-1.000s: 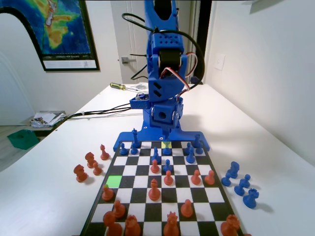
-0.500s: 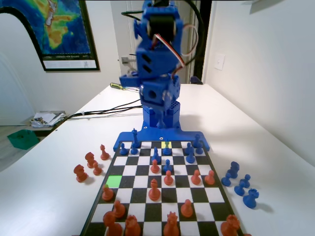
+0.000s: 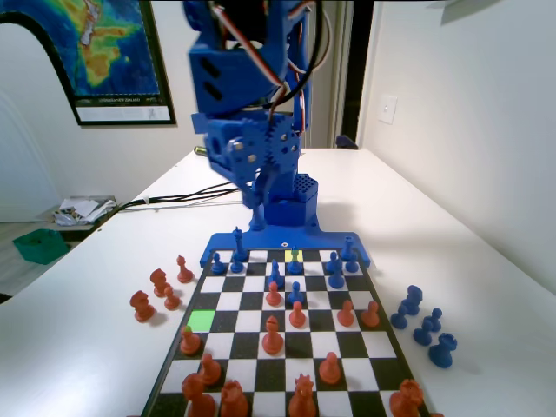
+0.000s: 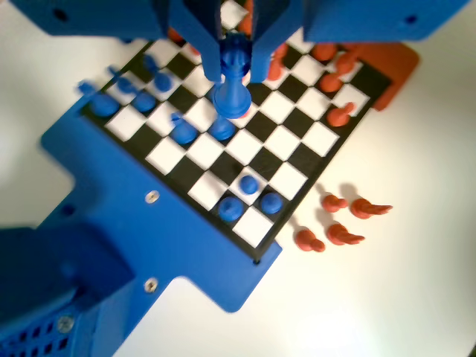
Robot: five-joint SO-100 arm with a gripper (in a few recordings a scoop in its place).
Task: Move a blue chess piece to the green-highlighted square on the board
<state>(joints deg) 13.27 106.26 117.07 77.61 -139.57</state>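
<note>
Your gripper [image 4: 236,63], at top centre of the wrist view, is closed on the blue chess piece [image 4: 233,88], lifted above the board [image 4: 297,160].

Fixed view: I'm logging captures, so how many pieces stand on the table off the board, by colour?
Red pieces, left of the board: 4
Blue pieces, right of the board: 5
Total: 9
Not counted: the blue chess piece held in the gripper.
</note>
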